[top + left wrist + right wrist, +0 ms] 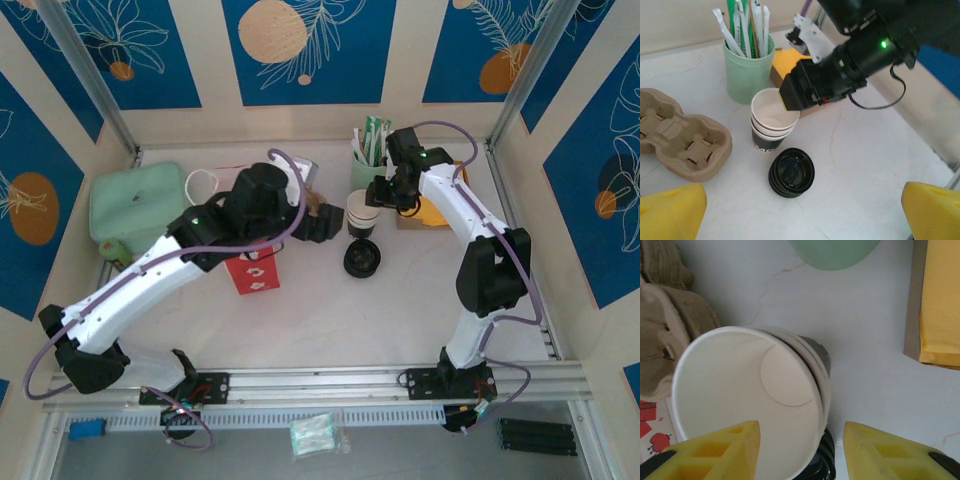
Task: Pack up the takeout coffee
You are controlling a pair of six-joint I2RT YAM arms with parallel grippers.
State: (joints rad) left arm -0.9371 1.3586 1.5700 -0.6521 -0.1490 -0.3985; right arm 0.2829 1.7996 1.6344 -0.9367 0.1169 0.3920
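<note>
The takeout coffee things are in view. A stack of lidless paper cups point(361, 215) point(771, 120) with white insides and a dark sleeve stands mid-table. A pile of black lids point(362, 259) point(791, 172) lies just in front of it. My right gripper point(380, 195) point(800, 455) hangs over the top cup point(740, 390), open. One yellow finger point(715, 452) is inside the rim, and the other stands apart outside it. My left gripper point(325, 222) point(800, 220) is wide open and empty, hovering near the lids.
A brown cardboard cup carrier point(685, 140) point(670, 315) lies left of the cups. Behind them is a green holder of straws and sachets point(365, 160) point(747, 70). A yellow envelope point(437, 212) point(940, 300) lies to the right, with a red-and-white bag point(252, 272) and a green box point(140, 205) to the left.
</note>
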